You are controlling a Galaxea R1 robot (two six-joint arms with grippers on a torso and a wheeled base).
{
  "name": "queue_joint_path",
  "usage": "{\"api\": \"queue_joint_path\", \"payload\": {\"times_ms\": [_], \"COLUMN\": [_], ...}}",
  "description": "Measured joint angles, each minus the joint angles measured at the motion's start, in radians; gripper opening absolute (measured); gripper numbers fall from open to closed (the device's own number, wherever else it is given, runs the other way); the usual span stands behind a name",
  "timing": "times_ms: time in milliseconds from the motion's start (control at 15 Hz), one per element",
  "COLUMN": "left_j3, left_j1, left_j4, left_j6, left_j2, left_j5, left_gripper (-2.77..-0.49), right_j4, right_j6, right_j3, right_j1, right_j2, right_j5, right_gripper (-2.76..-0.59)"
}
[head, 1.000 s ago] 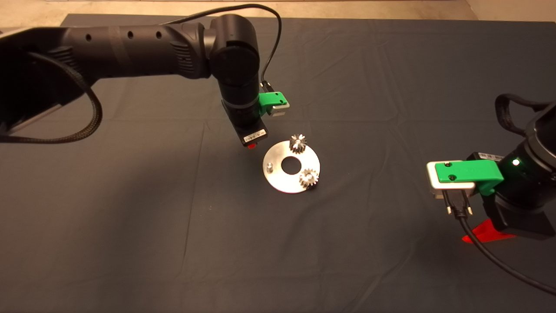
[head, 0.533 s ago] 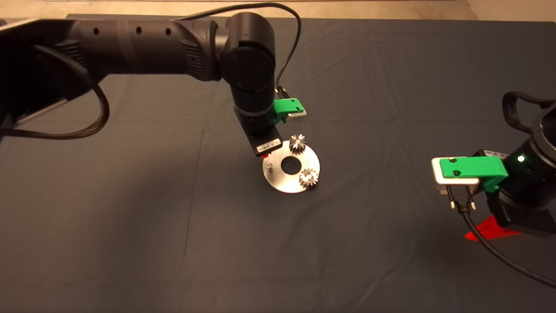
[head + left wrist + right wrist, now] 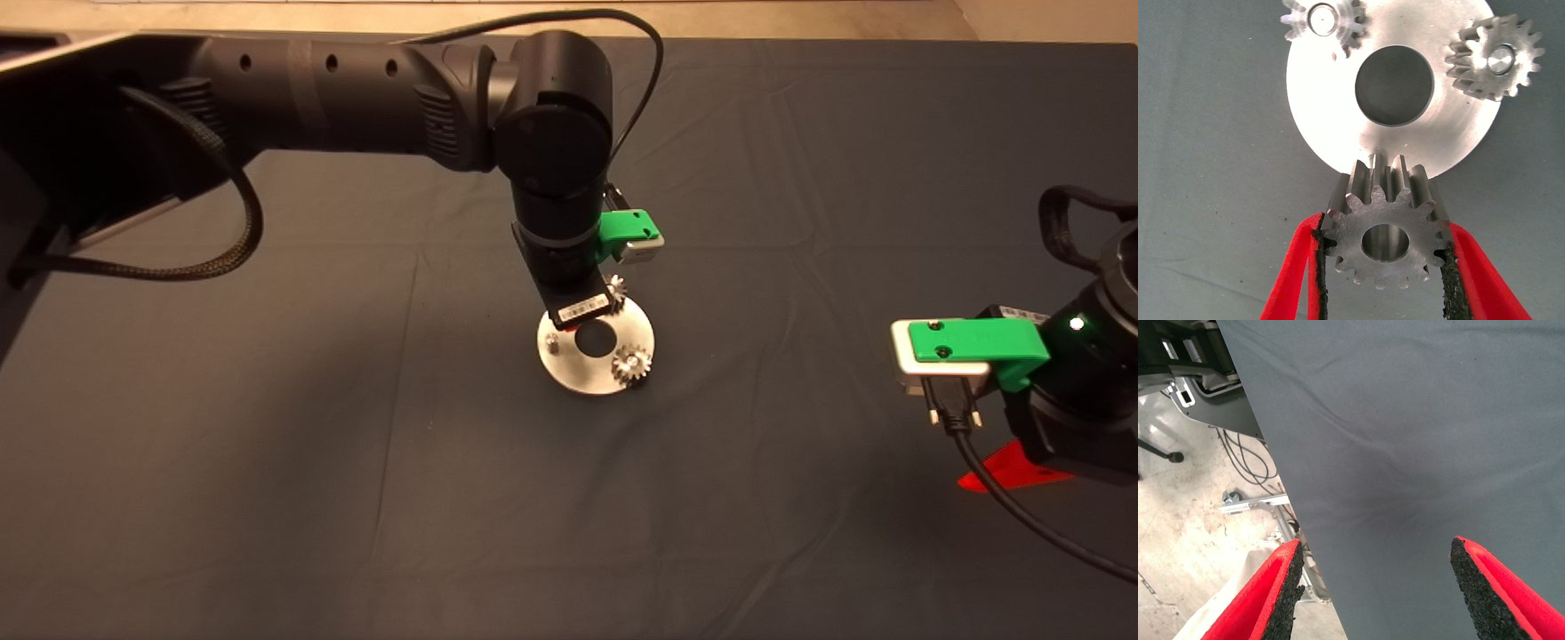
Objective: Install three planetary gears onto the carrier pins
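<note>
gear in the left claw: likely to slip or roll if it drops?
The gear looks like solid steel, so probably stiff and heavy for its size. The left claw pinches only its tooth tips between black pads, so it might twist. If dropped on edge, it would likely roll.

1. Three gears: one (image 3: pixel 1386 227) between red fingers, two (image 3: pixel 1323 23) (image 3: pixel 1495 59) seated on pins.
2. One disc (image 3: pixel 1331 107).
3. Three pins; one bare (image 3: pixel 552 340).
4. Two grippers (image 3: pixel 1385 267) (image 3: pixel 1375 583).
5. One mat (image 3: pixel 356 489).

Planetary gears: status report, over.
Left gripper shut on third gear above disc. Two gears seated, one pin bare. Right gripper open, parked.
</note>
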Motion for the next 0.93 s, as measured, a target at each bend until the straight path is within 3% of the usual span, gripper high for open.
{"api": "queue_joint_path", "payload": {"times_ms": [933], "left_j3": [-0.004], "left_j1": [0.003], "left_j4": [0.0], "left_j6": [0.001], "left_j2": [0.011], "left_j5": [0.0], "left_gripper": [-2.45], "right_j4": [0.004], "right_j6": [0.001], "right_j3": [0.0], "right_j1": [0.0], "right_j2": [0.0], "right_j5": [0.0], "right_gripper": [-1.73]}}
